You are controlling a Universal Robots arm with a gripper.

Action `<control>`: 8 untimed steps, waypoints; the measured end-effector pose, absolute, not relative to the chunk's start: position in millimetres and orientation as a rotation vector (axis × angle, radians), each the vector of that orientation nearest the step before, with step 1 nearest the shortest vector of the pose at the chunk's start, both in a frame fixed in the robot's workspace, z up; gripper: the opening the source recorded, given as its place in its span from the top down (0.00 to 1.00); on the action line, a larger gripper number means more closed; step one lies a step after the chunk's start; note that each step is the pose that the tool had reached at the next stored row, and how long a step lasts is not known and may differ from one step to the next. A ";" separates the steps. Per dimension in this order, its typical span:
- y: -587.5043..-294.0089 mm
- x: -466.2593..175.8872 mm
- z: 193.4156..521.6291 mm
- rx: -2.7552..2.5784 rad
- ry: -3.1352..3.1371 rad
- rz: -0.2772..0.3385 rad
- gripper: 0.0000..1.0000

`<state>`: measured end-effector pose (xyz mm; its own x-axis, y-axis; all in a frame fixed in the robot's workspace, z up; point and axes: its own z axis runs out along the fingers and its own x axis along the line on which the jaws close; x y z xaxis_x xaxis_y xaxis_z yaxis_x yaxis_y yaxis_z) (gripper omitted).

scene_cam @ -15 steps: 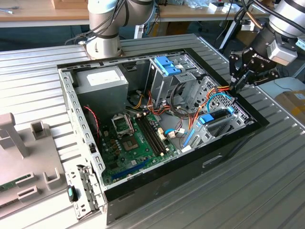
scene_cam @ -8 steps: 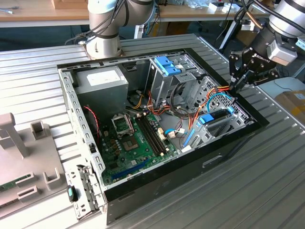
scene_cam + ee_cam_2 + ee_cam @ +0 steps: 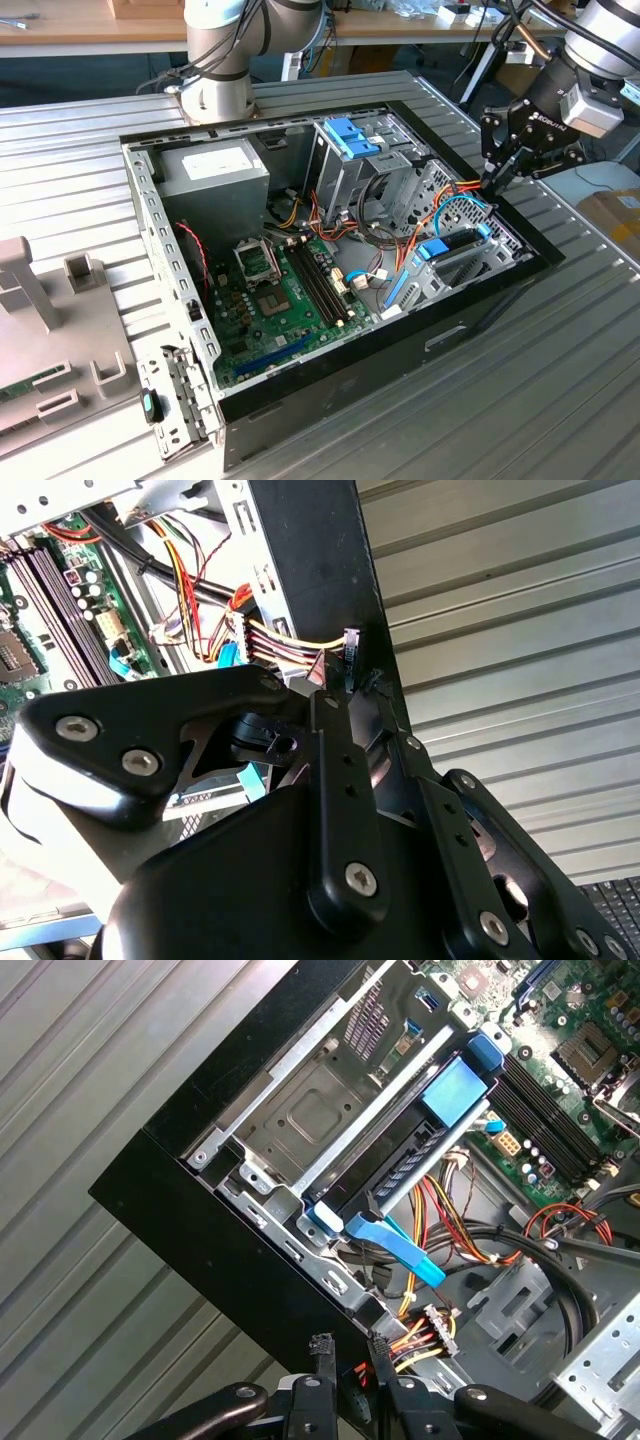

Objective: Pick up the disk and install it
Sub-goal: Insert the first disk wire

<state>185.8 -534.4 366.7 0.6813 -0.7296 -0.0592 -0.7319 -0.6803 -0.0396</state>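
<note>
The disk (image 3: pixel 458 244) is a dark drive in a blue carrier. It lies in the drive bay at the exterior view's right end of the open computer case (image 3: pixel 330 375). In the first wrist view the disk (image 3: pixel 400 1175) rests between the bay's metal rails, with its blue end tab (image 3: pixel 455 1090) toward the motherboard. My gripper (image 3: pixel 492 183) hangs over the case's black rim just beyond the bay. In the wrist views the gripper (image 3: pixel 350 1345) (image 3: pixel 362 660) stands open by a narrow gap. A power cable's connector is between its fingers, and it is clear of the disk.
A bundle of red, yellow and orange power wires (image 3: pixel 425 1325) ends in a connector between the fingertips. A blue-topped metal drive cage (image 3: pixel 350 145) stands at the back of the case. The motherboard (image 3: pixel 275 295) fills the middle. Ribbed metal table (image 3: pixel 560 380) surrounds the case.
</note>
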 end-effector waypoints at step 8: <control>-536.2 184.8 366.7 -2.849 1.176 0.061 0.74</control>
